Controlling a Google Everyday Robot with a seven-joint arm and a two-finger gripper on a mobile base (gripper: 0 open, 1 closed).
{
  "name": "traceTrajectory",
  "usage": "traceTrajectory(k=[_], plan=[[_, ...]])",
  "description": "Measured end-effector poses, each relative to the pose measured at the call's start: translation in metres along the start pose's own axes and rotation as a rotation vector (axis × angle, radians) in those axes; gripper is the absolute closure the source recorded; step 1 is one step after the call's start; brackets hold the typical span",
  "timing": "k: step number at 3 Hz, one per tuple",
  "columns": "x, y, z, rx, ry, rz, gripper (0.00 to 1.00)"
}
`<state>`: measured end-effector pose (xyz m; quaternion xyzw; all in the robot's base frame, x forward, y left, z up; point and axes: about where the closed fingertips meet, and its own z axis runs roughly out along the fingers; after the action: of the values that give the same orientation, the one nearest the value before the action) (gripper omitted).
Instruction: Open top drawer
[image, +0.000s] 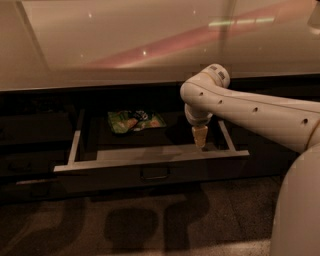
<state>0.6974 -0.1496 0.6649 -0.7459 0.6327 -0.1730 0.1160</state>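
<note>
The top drawer (100, 176) stands pulled out from under the counter, a shallow tray with thin pale sides and a dark front bearing a small centred handle (155, 173). My gripper (200, 138) points down inside the drawer's right part, just behind the front rim and right of the handle. It hangs from the cream arm (250, 112), which reaches in from the right. A green snack bag (135, 121) lies at the back of the drawer, left of the gripper.
A glossy beige countertop (125, 45) overhangs the drawers. Dark drawer fronts (30, 130) sit to the left and right of the open one. Speckled floor (150, 225) lies in front. My cream body (297, 210) fills the lower right corner.
</note>
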Motion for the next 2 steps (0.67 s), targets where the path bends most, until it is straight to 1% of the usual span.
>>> traceTrajectory(k=[1,2], plan=[[0.0,0.0,0.0,0.0,0.0,0.0,0.0],[-0.011,0.039,-0.002,-0.015,-0.105,-0.028,0.0]])
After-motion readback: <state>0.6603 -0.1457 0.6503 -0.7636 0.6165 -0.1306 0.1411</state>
